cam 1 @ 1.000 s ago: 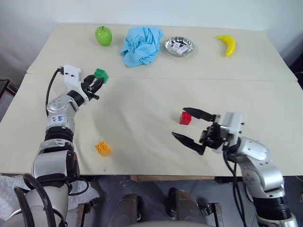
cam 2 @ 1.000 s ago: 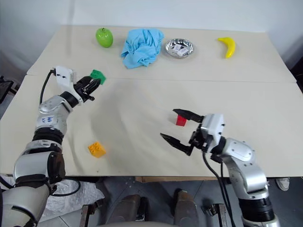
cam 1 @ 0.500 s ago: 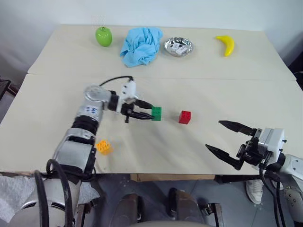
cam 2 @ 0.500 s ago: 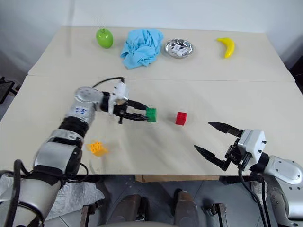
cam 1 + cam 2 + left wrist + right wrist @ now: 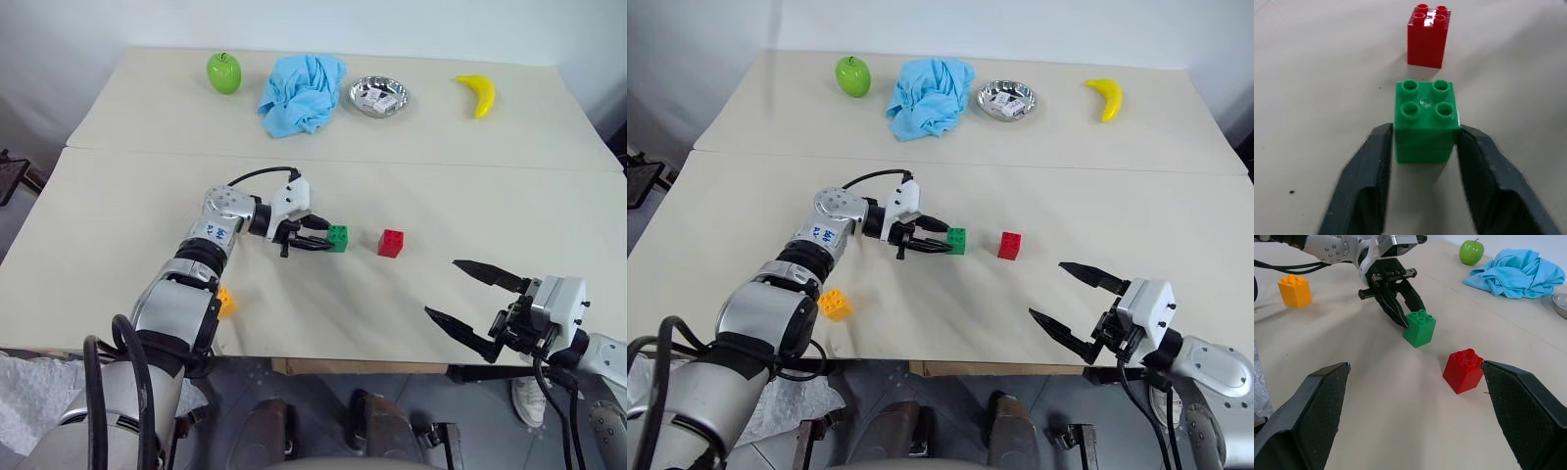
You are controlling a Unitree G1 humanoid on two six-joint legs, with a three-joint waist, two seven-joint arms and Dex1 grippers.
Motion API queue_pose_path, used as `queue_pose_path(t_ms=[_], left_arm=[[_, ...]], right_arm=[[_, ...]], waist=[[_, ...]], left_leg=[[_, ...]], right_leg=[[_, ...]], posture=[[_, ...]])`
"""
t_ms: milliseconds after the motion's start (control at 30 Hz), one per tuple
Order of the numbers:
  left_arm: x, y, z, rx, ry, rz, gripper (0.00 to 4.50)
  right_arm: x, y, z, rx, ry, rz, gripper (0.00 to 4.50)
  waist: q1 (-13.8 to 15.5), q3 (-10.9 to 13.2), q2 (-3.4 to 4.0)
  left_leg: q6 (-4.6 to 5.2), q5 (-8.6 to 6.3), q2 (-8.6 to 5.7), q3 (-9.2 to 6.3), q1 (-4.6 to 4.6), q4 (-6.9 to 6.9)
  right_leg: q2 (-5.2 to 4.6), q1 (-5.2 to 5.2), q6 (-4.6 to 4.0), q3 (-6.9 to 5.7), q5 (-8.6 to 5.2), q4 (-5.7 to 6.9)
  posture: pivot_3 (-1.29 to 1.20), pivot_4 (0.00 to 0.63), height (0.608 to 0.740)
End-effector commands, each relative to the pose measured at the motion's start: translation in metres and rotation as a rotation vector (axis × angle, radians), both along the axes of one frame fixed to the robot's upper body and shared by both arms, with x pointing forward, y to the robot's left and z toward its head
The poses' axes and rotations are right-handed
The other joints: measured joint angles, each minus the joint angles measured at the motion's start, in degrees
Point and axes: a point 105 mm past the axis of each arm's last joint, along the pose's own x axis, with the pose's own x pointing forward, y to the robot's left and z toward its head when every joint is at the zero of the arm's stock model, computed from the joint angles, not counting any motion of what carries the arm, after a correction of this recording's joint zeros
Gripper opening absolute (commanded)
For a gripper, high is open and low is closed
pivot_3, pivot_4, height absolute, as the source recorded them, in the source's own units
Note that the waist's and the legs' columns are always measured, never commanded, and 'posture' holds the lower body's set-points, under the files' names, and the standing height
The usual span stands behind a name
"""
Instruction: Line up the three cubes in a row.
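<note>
Two cubes lined up, one to go.
Left hand (image 5: 1422, 147) narrowly flanks green cube (image 5: 1426, 121) (red cube (image 5: 1427, 35) just beyond); right hand (image 5: 480, 302) wide; orange cube (image 5: 834, 304) remains apart.

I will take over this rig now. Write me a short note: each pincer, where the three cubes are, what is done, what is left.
Left pincer: fingers flank the green cube, which sits on the table; grip looks loosened.
Right pincer: open, empty, near the table's front edge.
Red cube: just beyond the green one, small gap between.
Yellow-orange cube: apart, near the front edge by the left arm.
Done: green placed beside red.
Left: bring yellow-orange into the row.
</note>
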Motion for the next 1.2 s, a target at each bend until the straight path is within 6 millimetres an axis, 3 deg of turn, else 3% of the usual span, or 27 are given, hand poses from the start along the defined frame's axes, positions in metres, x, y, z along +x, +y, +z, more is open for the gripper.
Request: queue_pose_path(t_ms=[33,67,233,367,433,633,733,833,933,1067,1200], left_arm=[[0.009,-0.003,0.021,-0.055,-0.09,0.04,3.33],[0.009,0.001,0.029,-0.089,-0.097,0.037,3.61],[-0.003,0.034,0.049,-0.149,-0.115,-0.048,3.61],[-0.017,0.089,0.072,-0.263,-0.024,-0.014,4.45],[-0.023,0.112,0.078,-0.307,-0.076,0.053,4.49],[-0.066,0.2,0.044,-0.29,-0.131,0.4,4.49],[-0.091,0.23,0.028,-0.302,-0.107,0.549,4.49],[-0.136,0.281,0.0,-0.314,-0.082,0.813,4.49],[-0.16,0.284,-0.003,-0.325,-0.087,0.873,4.49],[-0.188,0.267,-0.012,-0.317,-0.05,0.854,4.49],[-0.197,0.24,-0.015,-0.313,-0.039,0.753,4.49]], right_arm=[[-0.003,0.009,0.008,0.01,-0.037,0.031,4.5],[-0.003,0.013,0.007,0.02,-0.031,0.046,4.5],[-0.001,0.024,0.005,0.034,-0.016,0.108,4.5],[0.009,0.035,0.004,0.05,-0.001,0.175,4.5],[0.015,0.041,0.006,0.07,0.004,0.202,4.5],[0.022,0.077,0.019,0.11,-0.03,0.38,4.5],[0.021,0.091,0.024,0.112,-0.052,0.449,4.5],[0.019,0.115,0.03,0.098,-0.089,0.564,4.5],[0.015,0.122,0.03,0.066,-0.103,0.622,4.5],[0.016,0.12,0.027,0.038,-0.115,0.653,4.5],[0.02,0.109,0.025,0.031,-0.097,0.64,4.5]], waist=[[0.0,0.0,0.0],[0.0,0.0,0.0],[-0.4,0.0,0.02],[-1.2,0.0,0.02],[-1.6,0.0,0.03],[-2.0,0.0,0.08],[-1.7,0.0,0.08],[-2.0,0.0,0.09],[-1.5,0.0,0.1],[-0.3,0.0,0.08],[-0.5,0.0,0.1]], left_leg=[[0.0,0.0,0.0,0.0,-0.01,0.0],[0.0,0.0,0.0,0.0,-0.02,0.0],[-0.01,0.0,0.04,0.06,-0.04,0.0],[-0.01,0.0,0.06,0.15,-0.02,0.0],[-0.02,0.0,0.1,0.11,-0.02,-0.02],[-0.05,-0.03,0.1,0.03,-0.01,0.01],[-0.09,-0.05,0.12,0.01,-0.01,0.0],[-0.16,-0.1,0.13,-0.02,0.03,0.01],[-0.23,-0.19,0.17,-0.03,0.02,-0.02],[-0.23,-0.22,0.12,-0.2,-0.02,0.03],[-0.24,-0.26,0.11,-0.15,0.02,0.01]], right_leg=[[0.0,0.0,0.0,0.0,0.0,0.0],[0.0,-0.01,0.0,0.0,0.0,0.0],[0.02,-0.11,0.0,0.02,0.0,0.03],[0.04,-0.17,0.0,0.08,0.0,0.07],[0.06,-0.2,-0.01,0.08,-0.01,0.1],[0.02,-0.24,-0.04,0.15,-0.02,0.16],[0.03,-0.28,-0.07,0.18,-0.04,0.19],[0.01,-0.27,-0.09,0.22,-0.05,0.19],[0.01,-0.33,-0.16,0.22,-0.09,0.2],[-0.07,-0.27,-0.21,0.2,-0.09,0.19],[-0.07,-0.27,-0.22,0.22,-0.09,0.18]], posture=[[0.0,0.15,0.74],[0.0,0.15,0.74],[0.0,0.15,0.74],[0.0,0.15,0.74],[0.0,0.15,0.74],[0.0,0.15,0.74],[0.0,0.15,0.74],[0.0,0.15,0.74],[0.0,0.15,0.74],[0.0,0.15,0.74],[0.0,0.15,0.74]])
